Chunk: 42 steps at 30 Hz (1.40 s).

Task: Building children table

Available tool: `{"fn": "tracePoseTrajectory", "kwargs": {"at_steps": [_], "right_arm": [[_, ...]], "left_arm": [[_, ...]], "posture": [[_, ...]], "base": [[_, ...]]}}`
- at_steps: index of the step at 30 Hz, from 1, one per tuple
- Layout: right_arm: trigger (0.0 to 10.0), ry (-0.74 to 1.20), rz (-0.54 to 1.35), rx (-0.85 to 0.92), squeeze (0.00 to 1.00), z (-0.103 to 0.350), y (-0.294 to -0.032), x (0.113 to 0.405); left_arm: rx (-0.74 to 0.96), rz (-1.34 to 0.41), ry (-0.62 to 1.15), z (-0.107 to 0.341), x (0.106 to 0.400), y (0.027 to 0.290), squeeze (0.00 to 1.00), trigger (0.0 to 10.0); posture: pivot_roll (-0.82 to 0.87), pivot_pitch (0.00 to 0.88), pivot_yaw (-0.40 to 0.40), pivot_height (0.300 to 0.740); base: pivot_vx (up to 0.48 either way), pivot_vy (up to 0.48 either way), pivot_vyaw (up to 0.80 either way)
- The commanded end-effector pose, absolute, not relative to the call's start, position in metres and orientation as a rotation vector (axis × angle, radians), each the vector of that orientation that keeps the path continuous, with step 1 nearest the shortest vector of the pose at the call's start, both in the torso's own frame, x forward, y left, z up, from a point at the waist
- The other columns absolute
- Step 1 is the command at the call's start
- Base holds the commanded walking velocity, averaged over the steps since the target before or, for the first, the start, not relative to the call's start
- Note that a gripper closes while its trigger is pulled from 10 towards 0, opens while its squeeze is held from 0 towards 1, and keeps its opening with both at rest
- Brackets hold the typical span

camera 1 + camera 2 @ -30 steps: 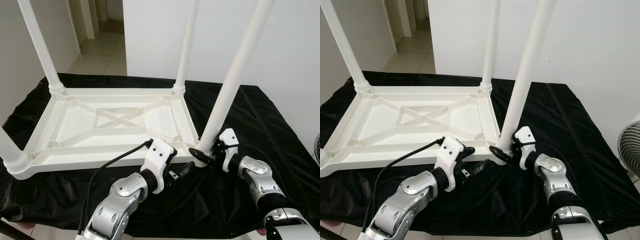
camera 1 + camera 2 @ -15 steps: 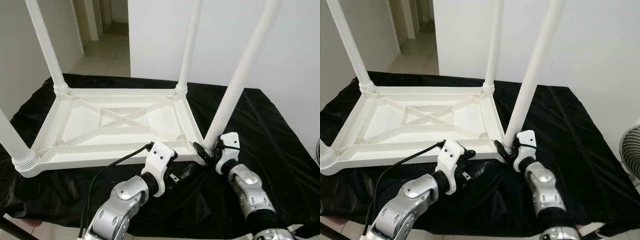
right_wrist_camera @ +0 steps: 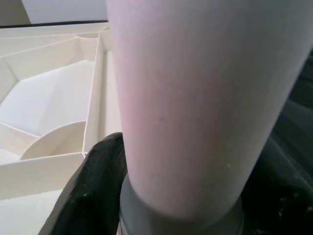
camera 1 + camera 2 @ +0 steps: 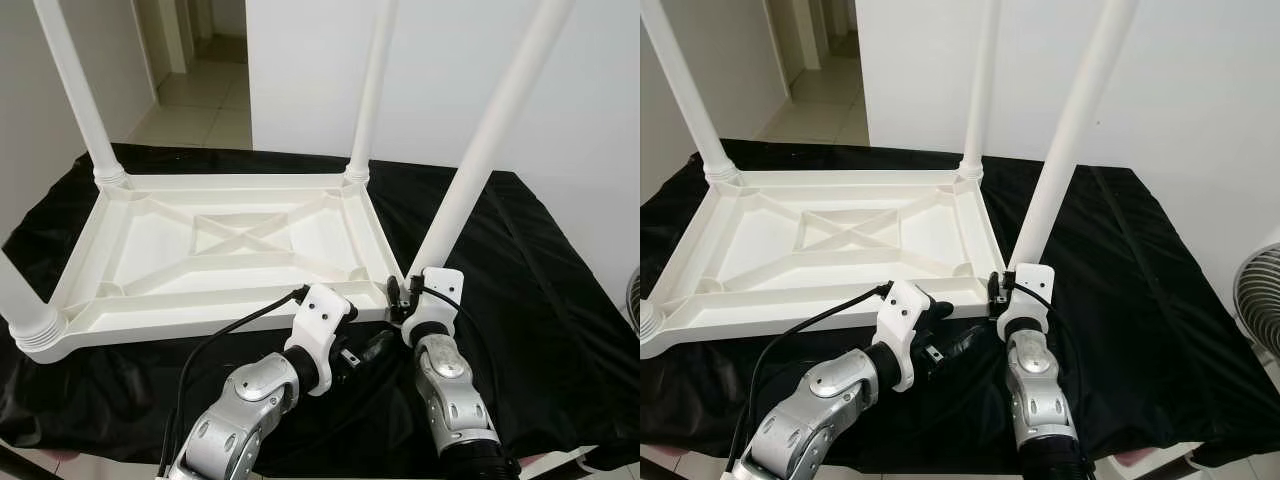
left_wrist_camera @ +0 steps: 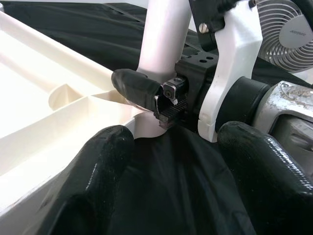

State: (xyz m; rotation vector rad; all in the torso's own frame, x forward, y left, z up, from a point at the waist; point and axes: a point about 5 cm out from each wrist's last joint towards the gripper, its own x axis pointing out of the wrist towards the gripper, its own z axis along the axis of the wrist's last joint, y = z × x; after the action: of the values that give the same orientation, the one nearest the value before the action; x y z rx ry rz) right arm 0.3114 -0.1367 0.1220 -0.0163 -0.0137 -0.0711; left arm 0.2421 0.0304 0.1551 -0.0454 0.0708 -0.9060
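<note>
Right now our right gripper (image 4: 408,296), just right of centre in the lower half of the left eye view, is clenched around the foot of the near-right table leg (image 4: 487,140), where the leg meets the corner of the upturned white tabletop (image 4: 220,250). In the right wrist view one black finger (image 3: 95,181) presses against that leg's base, with the ribbed underside of the tabletop behind it. Our left gripper (image 4: 372,348) sits just left of and below the right one, low in the frame; its two fingers (image 5: 98,166) are spread apart and hold nothing, hovering over the black cloth (image 4: 540,290) beside the same corner.

Further out, the tabletop lies upside down on the cloth, filling the centre and left of the frame. Three more legs stand on it: one at upper left (image 4: 75,90), one at upper centre (image 4: 370,90), one at the lower left edge (image 4: 20,300). A fan (image 4: 1260,295) shows at the right edge.
</note>
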Motion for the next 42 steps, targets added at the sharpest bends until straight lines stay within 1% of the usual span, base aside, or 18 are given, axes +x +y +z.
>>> {"fn": "tracePoseTrajectory", "kwargs": {"at_steps": [1,2,3,4,5,7,9,10,13,17,23,25,27,28,32,38,39,42], "right_arm": [[0.0,0.057,-0.108,0.046,0.0,0.111,-0.14,0.307],[0.0,0.057,-0.108,0.046,0.0,0.111,-0.14,0.307],[10.0,0.039,-0.085,0.067,0.08,0.114,-0.14,0.308],[10.0,0.039,-0.085,0.067,0.08,0.114,-0.14,0.308],[10.0,-0.041,-0.032,0.108,1.0,0.124,-0.145,0.308],[10.0,-0.041,-0.032,0.108,1.0,0.124,-0.145,0.308],[10.0,-0.131,0.053,0.14,1.0,0.136,-0.153,0.307],[10.0,-0.145,0.107,0.136,0.0,0.138,-0.157,0.306],[10.0,-0.157,0.156,0.123,0.0,0.141,-0.162,0.305],[10.0,-0.147,0.296,0.031,0.0,0.143,-0.178,0.301],[10.0,-0.123,0.396,-0.042,0.0,0.143,-0.192,0.303],[10.0,-0.123,0.396,-0.042,0.0,0.143,-0.192,0.303],[10.0,-0.102,0.506,-0.104,0.0,0.143,-0.2,0.308],[10.0,-0.102,0.506,-0.104,0.0,0.143,-0.2,0.308],[10.0,-0.072,0.656,-0.185,0.0,0.144,-0.195,0.324],[10.0,-0.054,0.72,-0.197,0.0,0.143,-0.188,0.331],[7.1,-0.03,0.777,-0.218,0.0,0.139,-0.181,0.335],[7.1,-0.02,0.8,-0.225,0.0,0.138,-0.18,0.336]], "left_arm": [[-0.056,-0.91,0.082,0.154,0.24,0.03,0.0,10.0],[-0.056,-0.91,0.082,0.154,0.24,0.03,0.0,10.0],[-0.055,-0.909,0.082,0.154,0.24,0.03,0.0,10.0],[-0.055,-0.909,0.082,0.154,0.24,0.03,0.0,10.0],[-0.051,-0.905,0.079,0.155,0.24,0.031,0.0,10.0],[-0.051,-0.905,0.079,0.155,0.24,0.031,0.0,10.0],[-0.051,-0.905,0.078,0.155,0.24,0.03,0.0,10.0],[-0.05,-0.906,0.078,0.155,0.24,0.03,0.0,10.0],[-0.049,-0.908,0.078,0.155,0.24,0.03,0.0,10.0],[-0.047,-0.908,0.078,0.155,0.24,0.03,0.0,10.0],[-0.046,-0.904,0.078,0.155,0.241,0.031,0.0,10.0],[-0.046,-0.904,0.078,0.155,0.241,0.031,0.0,10.0],[-0.043,-0.903,0.078,0.155,0.241,0.031,0.0,10.0],[-0.043,-0.903,0.078,0.155,0.241,0.031,0.0,10.0],[-0.038,-0.899,0.072,0.156,0.243,0.032,0.0,10.0],[-0.035,-0.894,0.068,0.157,0.245,0.032,0.0,10.0],[-0.033,-0.889,0.064,0.158,0.246,0.033,0.0,10.0],[-0.033,-0.888,0.063,0.158,0.246,0.033,0.0,10.0]], "posture": [[-0.06,0.072,-0.033,0.74],[-0.06,0.072,-0.033,0.74],[-0.06,0.072,-0.033,0.74],[-0.06,0.072,-0.033,0.74],[-0.06,0.064,-0.031,0.74],[-0.06,0.064,-0.031,0.74],[-0.06,0.063,-0.027,0.74],[-0.06,0.064,-0.028,0.74],[-0.06,0.064,-0.026,0.74],[-0.05,0.062,-0.025,0.74],[-0.05,0.062,-0.025,0.74],[-0.05,0.062,-0.025,0.74],[-0.05,0.052,-0.02,0.74],[-0.05,0.052,-0.02,0.74],[-0.04,0.04,-0.021,0.74],[-0.02,0.026,-0.022,0.74],[-0.02,0.022,-0.021,0.74],[-0.02,0.022,-0.021,0.74]], "base": [[0.0,0.0,0.0],[0.0,0.0,0.0],[0.0,0.0,0.0],[0.0,0.0,0.0],[0.0,0.0,0.0],[0.0,0.0,0.0],[0.0,0.0,0.0],[0.0,0.0,0.0],[0.0,0.0,0.0],[0.0,0.0,0.0],[0.0,0.0,0.0],[0.0,0.0,0.0],[0.0,0.0,0.0],[0.0,0.0,0.0],[0.0,0.0,0.0],[0.0,0.0,0.0],[0.0,0.0,0.0],[0.0,0.0,0.0]]}}
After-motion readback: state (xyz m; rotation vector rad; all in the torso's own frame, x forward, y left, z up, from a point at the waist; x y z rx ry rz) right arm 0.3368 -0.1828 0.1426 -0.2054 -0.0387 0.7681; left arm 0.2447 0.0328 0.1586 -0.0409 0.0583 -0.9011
